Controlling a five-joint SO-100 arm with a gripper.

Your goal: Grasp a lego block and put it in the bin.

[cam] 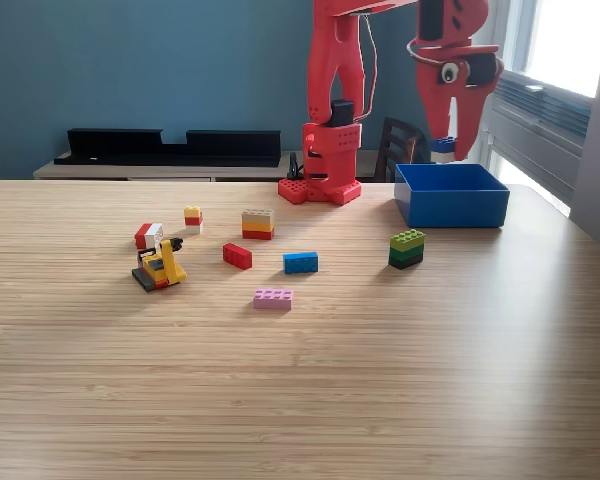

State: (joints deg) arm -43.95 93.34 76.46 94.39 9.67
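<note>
The arm (pixel 335 90) is bright red printed plastic with black motor blocks at its joints, a thin whitish cable along it, and a perforated red base (pixel 319 190).

Light wood-grain table (pixel 300 400). Sitting on it: blue bin (pixel 451 195) back right in the exterior view, the arm's red base (pixel 320 188) next to it, then scattered lego: green stack (pixel 407 248), blue brick (pixel 301 262), pink plate (pixel 273 298), red brick (pixel 237 256), tan-yellow-red stack (pixel 258 224), small yellow vehicle (pixel 160 267).
</note>
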